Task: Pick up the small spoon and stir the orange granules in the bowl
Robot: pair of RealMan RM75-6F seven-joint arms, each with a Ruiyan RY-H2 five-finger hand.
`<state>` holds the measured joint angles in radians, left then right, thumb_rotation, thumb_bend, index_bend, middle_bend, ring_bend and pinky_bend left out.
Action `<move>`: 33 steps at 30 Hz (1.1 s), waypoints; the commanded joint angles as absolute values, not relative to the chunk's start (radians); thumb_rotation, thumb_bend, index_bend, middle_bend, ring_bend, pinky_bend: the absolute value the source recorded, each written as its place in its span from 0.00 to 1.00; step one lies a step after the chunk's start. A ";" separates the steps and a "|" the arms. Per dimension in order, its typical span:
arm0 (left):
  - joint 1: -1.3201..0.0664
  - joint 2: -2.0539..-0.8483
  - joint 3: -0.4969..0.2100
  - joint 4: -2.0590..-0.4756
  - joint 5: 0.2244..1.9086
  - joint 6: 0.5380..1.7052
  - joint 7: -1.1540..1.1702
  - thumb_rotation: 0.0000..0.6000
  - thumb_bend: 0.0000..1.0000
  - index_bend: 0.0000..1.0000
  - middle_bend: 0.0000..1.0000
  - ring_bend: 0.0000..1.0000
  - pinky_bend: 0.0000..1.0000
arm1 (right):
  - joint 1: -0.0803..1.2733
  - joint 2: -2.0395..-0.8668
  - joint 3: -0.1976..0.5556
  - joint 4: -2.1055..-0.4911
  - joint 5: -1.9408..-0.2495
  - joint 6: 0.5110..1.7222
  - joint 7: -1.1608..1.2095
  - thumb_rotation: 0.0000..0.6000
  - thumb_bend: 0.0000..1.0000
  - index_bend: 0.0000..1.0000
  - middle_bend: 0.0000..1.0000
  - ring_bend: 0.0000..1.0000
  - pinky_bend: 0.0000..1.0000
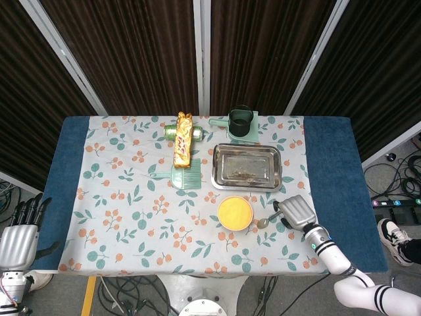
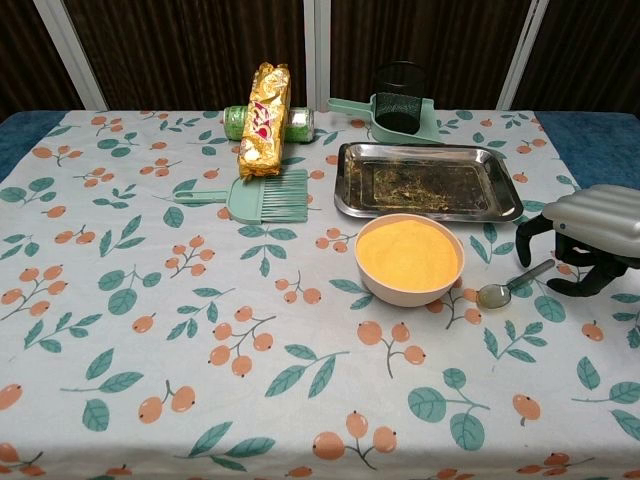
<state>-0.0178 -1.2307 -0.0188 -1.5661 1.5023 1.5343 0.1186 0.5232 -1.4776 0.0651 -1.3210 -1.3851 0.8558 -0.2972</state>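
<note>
The right hand (image 2: 590, 235) hovers over the handle end of the small spoon (image 2: 513, 283), fingers curled downward and spread, gripping nothing. The spoon lies flat on the floral tablecloth (image 2: 150, 300), its scoop just beside the bowl (image 2: 409, 260) of orange granules (image 2: 408, 252). The left hand (image 1: 20, 234) hangs off the table's near-left corner, fingers extended and empty.

Even bright overhead light, soft shadows, sharp focus, dark curtained backdrop.
</note>
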 commanded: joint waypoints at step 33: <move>-0.015 -1.237 -0.016 -1.547 1.484 1.517 0.085 1.00 0.00 0.11 0.08 0.05 0.08 | 0.540 -1.547 0.049 -1.240 -1.359 0.911 -0.285 1.00 0.35 0.56 0.97 1.00 1.00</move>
